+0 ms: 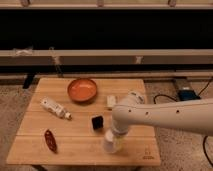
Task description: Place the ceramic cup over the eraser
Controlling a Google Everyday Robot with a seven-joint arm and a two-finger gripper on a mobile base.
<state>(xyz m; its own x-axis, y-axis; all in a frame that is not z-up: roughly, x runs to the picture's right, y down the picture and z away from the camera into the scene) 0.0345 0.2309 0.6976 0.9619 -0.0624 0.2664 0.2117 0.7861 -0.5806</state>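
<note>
The white ceramic cup (111,144) stands near the front edge of the wooden table (75,135), partly hidden by my arm. The black eraser (97,122) sits on the table just up and left of the cup, apart from it. My gripper (115,135) comes down from the white arm on the right and sits right over the top of the cup.
An orange bowl (82,90) is at the back of the table. A white bottle (55,108) lies at the left. A dark red object (50,140) lies at the front left. A pale block (111,101) lies right of the bowl.
</note>
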